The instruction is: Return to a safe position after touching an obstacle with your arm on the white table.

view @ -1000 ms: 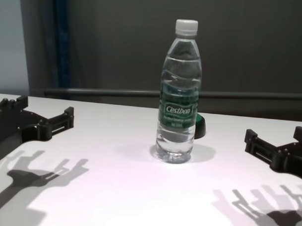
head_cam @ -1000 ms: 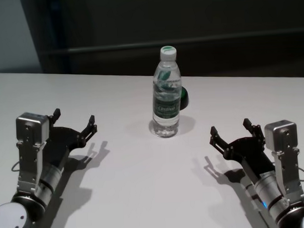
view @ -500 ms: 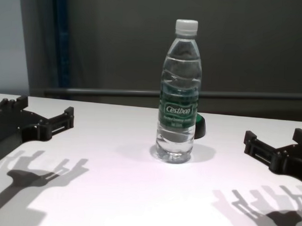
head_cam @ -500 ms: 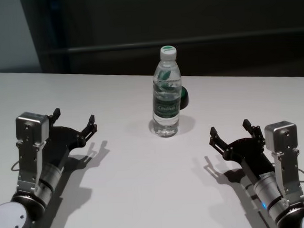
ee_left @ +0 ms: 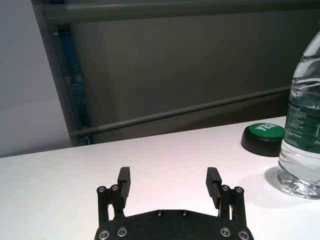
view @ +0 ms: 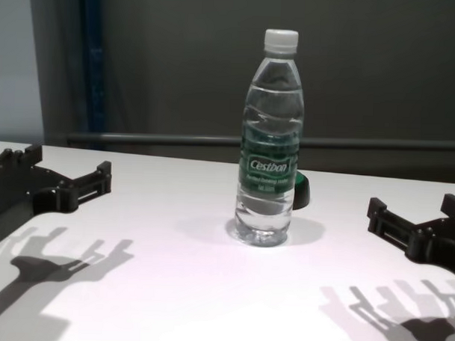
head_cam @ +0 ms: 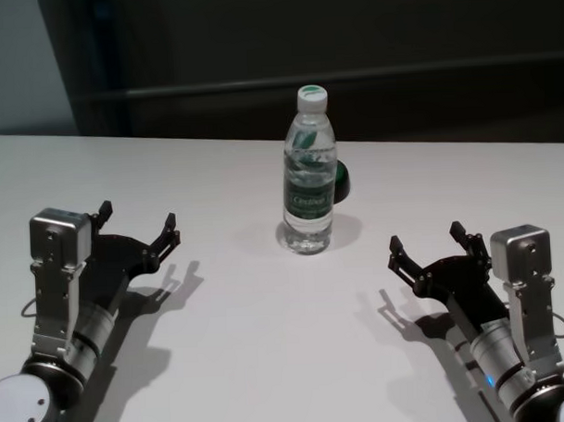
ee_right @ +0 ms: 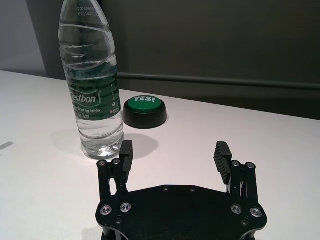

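The obstacle, a clear water bottle (head_cam: 309,178) with a white cap and dark green label, stands upright at the middle of the white table (head_cam: 259,341). It also shows in the chest view (view: 269,142), the left wrist view (ee_left: 301,130) and the right wrist view (ee_right: 92,85). My left gripper (head_cam: 138,229) is open and empty at the near left, apart from the bottle; it also shows in the left wrist view (ee_left: 170,182) and the chest view (view: 67,172). My right gripper (head_cam: 430,245) is open and empty at the near right; it also shows in the right wrist view (ee_right: 174,155) and the chest view (view: 417,211).
A low black button with a green top (head_cam: 340,181) sits just behind the bottle, to its right; it also shows in the right wrist view (ee_right: 145,110). A dark wall and rail (head_cam: 351,74) run behind the table's far edge.
My right gripper has drawn back very slightly toward the near edge. The left arm and the bottle have not moved.
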